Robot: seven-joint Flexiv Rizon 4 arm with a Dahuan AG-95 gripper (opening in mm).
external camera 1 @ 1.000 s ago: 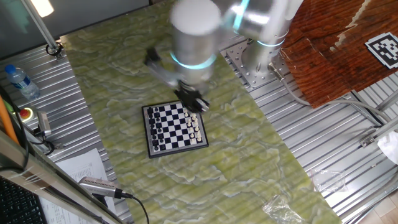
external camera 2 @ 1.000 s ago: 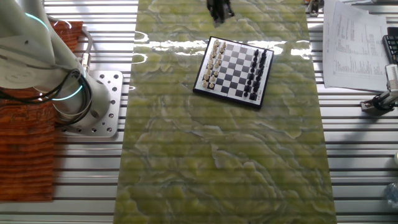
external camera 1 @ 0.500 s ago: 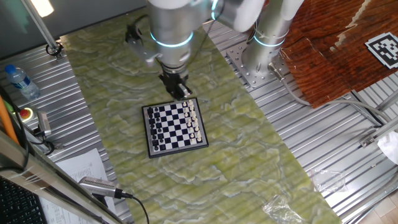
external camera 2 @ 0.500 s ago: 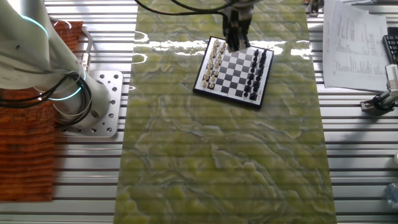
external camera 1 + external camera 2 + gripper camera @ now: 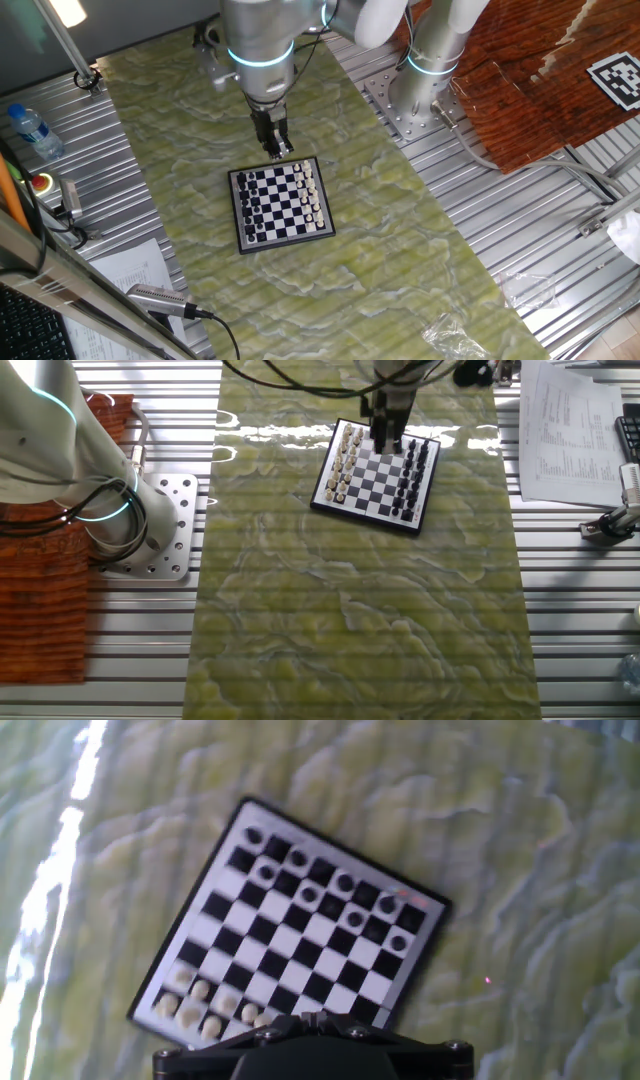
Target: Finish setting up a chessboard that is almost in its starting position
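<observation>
A small chessboard [image 5: 282,205] is lying flat on a green marbled mat [image 5: 330,270] that is covering the middle of a ribbed metal desk [image 5: 520,240]. In one fixed view the board is sitting near the centre of the mat, turned slightly askew, with dark pieces [image 5: 249,205] lining its 9 o'clock side and cream pieces [image 5: 314,198] lining its 3 o'clock side. In the other fixed view the board [image 5: 378,475] is lying toward the 12 o'clock end of the mat, with cream pieces along 9 o'clock and dark pieces along 3 o'clock.

The robot arm [image 5: 262,40] is reaching in from 12 o'clock, and its gripper [image 5: 273,140] is pointing down and hanging just beyond the board's far edge in one fixed view. In the other fixed view the gripper [image 5: 385,430] is overlapping the board's 12 o'clock edge, near the middle columns. The jaws are pressed together; they look narrow and dark, and nothing is visibly pinched between them.

The hand view is blurred. It is showing the board [image 5: 300,935] tilted as a diamond, dark pieces toward 1 o'clock and cream pieces toward 7 o'clock, with the dark gripper body filling the 6 o'clock edge.

A water bottle [image 5: 30,130] is standing at 9 o'clock on the desk, and printed papers [image 5: 570,430] are resting at 3 o'clock in the other fixed view
</observation>
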